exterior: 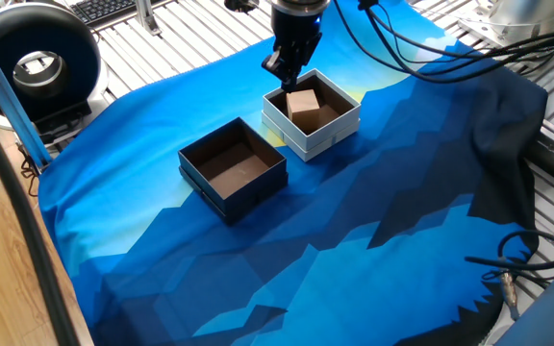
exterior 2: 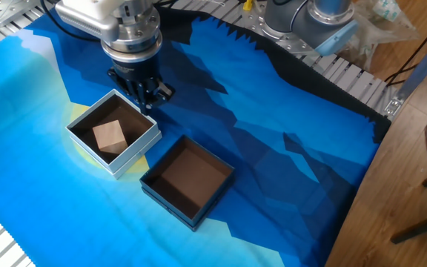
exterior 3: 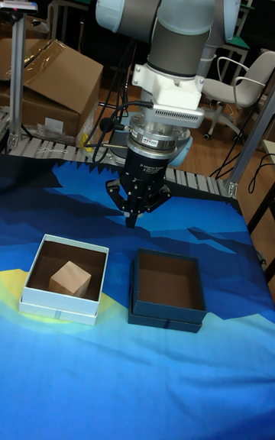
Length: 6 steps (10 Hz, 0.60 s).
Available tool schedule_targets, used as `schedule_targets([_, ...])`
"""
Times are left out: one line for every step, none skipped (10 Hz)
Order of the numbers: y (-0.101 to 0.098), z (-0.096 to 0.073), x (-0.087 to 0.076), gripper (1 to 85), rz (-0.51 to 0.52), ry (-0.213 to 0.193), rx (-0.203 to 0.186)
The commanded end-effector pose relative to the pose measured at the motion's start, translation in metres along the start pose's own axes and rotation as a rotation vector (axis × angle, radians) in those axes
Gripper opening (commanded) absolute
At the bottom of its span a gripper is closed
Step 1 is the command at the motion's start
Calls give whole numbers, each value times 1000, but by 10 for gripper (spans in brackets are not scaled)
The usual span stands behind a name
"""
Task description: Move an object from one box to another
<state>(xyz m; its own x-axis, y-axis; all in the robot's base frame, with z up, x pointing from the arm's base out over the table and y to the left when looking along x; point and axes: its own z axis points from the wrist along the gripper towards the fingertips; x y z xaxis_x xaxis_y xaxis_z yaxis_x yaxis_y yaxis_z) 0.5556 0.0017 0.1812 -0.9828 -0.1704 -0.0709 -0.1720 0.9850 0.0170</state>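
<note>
The object, a small light-brown cube (exterior: 303,102) (exterior 2: 110,136) (exterior 3: 71,277), lies inside the white-walled box (exterior: 317,135) (exterior 2: 121,162) (exterior 3: 59,308). The dark navy box (exterior: 250,189) (exterior 2: 167,205) (exterior 3: 164,315) stands beside it with only its brown floor showing inside. My gripper (exterior: 282,71) (exterior 2: 146,99) (exterior 3: 131,218) hangs just behind the white box's far rim, above the cloth and not over the cube. Its fingers come together to a point with nothing between them, so it is shut.
A blue patterned cloth (exterior: 354,240) covers the slatted metal table. A black round device (exterior: 32,60) sits at the cloth's far corner, and cables (exterior: 421,53) trail from the arm. Behind the table stand a cardboard box (exterior 3: 53,81) and a chair (exterior 3: 237,88).
</note>
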Motion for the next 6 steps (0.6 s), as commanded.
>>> schedule_targets([2,1,0,10,15,-10,-21])
schedule_targets([2,0,1,10,20,-10,-20])
schedule_targets([0,1,0,10,22,-12,-12])
schedule_targets([-2,1,1,10,19,-11,-7])
schedule_targets([1,1,1,10,20,-11,-16])
schedule_targets([2,0,1,10,24,-6,-19])
